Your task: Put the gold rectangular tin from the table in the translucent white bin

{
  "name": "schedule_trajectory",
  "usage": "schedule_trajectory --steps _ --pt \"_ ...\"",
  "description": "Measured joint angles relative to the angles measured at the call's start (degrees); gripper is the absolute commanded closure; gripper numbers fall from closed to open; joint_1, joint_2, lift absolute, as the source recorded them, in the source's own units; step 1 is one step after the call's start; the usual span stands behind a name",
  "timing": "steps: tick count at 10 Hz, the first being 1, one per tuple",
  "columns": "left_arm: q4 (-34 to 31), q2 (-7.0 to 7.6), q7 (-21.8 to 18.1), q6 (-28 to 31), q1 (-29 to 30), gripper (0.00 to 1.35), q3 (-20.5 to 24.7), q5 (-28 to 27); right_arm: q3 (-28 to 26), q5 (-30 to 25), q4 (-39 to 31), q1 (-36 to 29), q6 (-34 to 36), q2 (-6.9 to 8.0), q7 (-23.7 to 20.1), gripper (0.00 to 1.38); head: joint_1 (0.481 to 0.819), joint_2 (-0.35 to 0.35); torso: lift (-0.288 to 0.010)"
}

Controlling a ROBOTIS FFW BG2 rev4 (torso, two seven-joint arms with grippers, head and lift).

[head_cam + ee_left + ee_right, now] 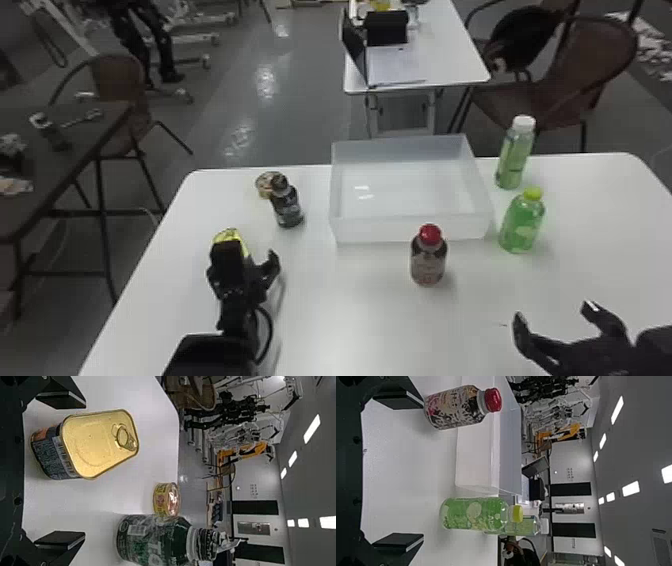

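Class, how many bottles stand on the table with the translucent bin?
4: a dark bottle left of the translucent white plastic bin, a red-capped brown bottle in front, a yellow-capped green bottle and a white-capped green bottle to its right.

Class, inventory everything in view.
White table: one, white, foreground
Bin: one, translucent white, table's far edge
Dark bottle: one, dark green, left of bin
Round can: one, yellow, behind dark bottle
Gold tin: one, gold, table's left side
Red-capped bottle: one, brown, before bin
Green bottles: two, green, right of bin
Laptop: one, dark-screened, background
Chairs: at least two, brown, background
Left pincer: one, black, near tin
Right pincer: one, black, table's right front
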State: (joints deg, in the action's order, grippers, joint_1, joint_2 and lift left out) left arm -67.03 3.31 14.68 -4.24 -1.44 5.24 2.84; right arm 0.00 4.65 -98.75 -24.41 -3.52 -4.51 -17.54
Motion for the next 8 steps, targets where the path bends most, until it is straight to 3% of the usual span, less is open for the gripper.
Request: schedule_trajectory --steps 1,3,4,8 --pt "1.4 0.90 0.0 0.2 -1.3 0.23 0.2 0.1 -0.1 0.0 0.1 0.0 0.0 0.03 -0.2 0.12 0.695 0.210 -0.058" --pt "3.1 2.38 0.0 0.8 -3.0 0.74 0.2 0.3 -0.3 0.1 0.2 0.0 0.0 0.17 -0.7 0.12 0.695 0.226 -0.058" --pt "3.8 2.71 0.0 0.7 -3.4 0.83 0.1 0.5 -0.8 0.1 0.3 0.0 0.0 0.65 -1.2 0.12 0.695 0.227 -0.058" --pt "4.1 2.95 0.0 2.0 -3.9 0.83 -0.8 0.3 -4.3 -2.9 0.5 0.1 0.0 4.35 -5.3 0.12 0.695 0.217 -0.058"
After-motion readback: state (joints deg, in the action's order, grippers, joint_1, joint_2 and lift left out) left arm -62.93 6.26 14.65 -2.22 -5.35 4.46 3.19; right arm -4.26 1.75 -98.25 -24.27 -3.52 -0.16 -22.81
